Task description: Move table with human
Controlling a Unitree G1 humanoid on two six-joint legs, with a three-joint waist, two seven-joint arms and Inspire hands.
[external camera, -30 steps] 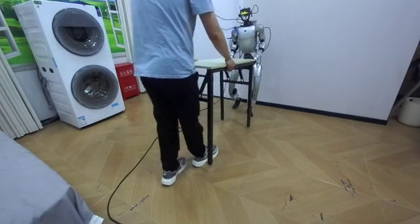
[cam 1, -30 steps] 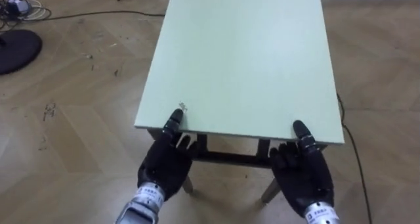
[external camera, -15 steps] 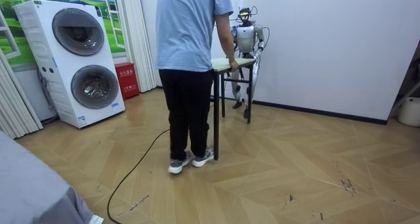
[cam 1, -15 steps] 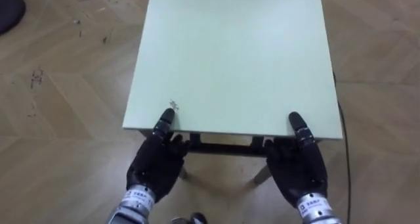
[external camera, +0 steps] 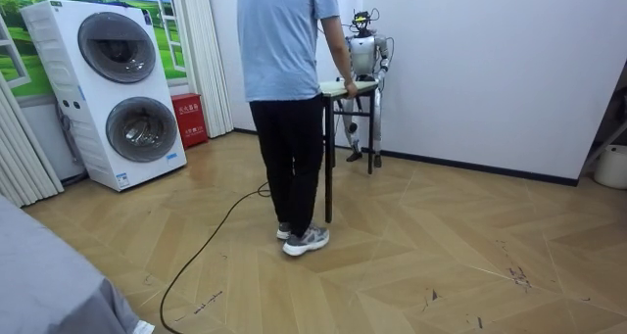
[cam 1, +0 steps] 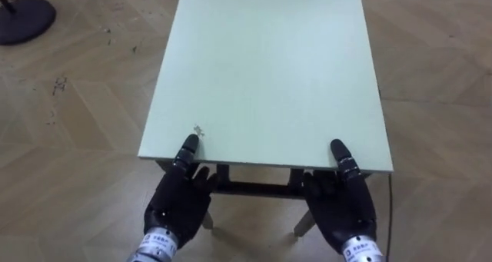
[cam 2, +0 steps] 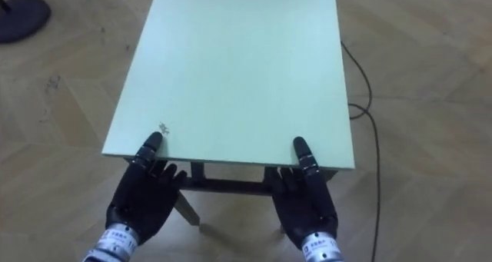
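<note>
Two grips hold the near end of the tabletop. The left robot hand and the right robot hand sit at its near corners, each with its thumb laid flat on top and its fingers tucked under the edge, so each is clamped on the board rather than spread wide. You can judge why they are set so far apart: a hold at both corners keeps the top level and stops it twisting. The pale surface is bare and runs lengthwise away from you. In the room view the person holds the far end, back to the camera, while the robot stands at the other end, close to the white wall. The table spans the gap between them, and you cannot tell whether its legs touch the floor. Farther out, a dark round base lies well apart at the upper left. A cable trails along the right side near the legs. That is probably the thing to watch as you step.
</note>
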